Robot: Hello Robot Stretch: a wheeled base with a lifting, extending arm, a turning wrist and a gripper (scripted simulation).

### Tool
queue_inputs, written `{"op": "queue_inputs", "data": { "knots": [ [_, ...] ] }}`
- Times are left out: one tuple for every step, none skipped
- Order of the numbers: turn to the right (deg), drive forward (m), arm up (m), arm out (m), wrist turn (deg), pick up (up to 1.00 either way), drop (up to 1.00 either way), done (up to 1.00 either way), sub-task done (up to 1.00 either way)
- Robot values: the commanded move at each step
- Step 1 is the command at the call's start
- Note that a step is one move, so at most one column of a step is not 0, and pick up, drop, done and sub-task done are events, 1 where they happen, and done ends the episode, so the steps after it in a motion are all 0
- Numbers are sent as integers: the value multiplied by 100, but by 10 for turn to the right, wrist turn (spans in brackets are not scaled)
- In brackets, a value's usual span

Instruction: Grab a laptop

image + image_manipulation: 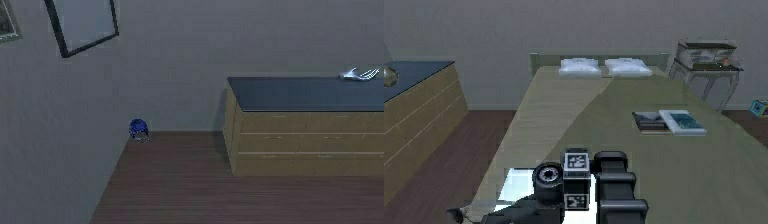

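Observation:
In the arm side view my arm's dark bar rises from the bottom edge, with two white marker squares (576,162) at its end. Left of them is the gripper (464,213), low over the near left corner of a long olive bed (574,115). A pale flat rectangular thing (512,184) lies on the bed right behind the gripper's body; its shape is too vague to name. I cannot tell whether the gripper holds anything. Farther up the bed's right side lie a dark flat thing (652,121) and a white flat thing with a teal middle (683,122).
Two white pillows (606,67) lie at the bed's head. A nightstand (706,62) with clutter stands at the arm side view's right. A wooden dresser (305,125) with a dark top carries a white thing (361,73). A blue object (139,128) sits on the floor by the wall, under a framed picture (84,24).

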Motion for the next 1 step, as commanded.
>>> {"op": "queue_inputs", "data": {
  "knots": [
    [0,0,0,0,450,0,0,0,0]
  ]
}}
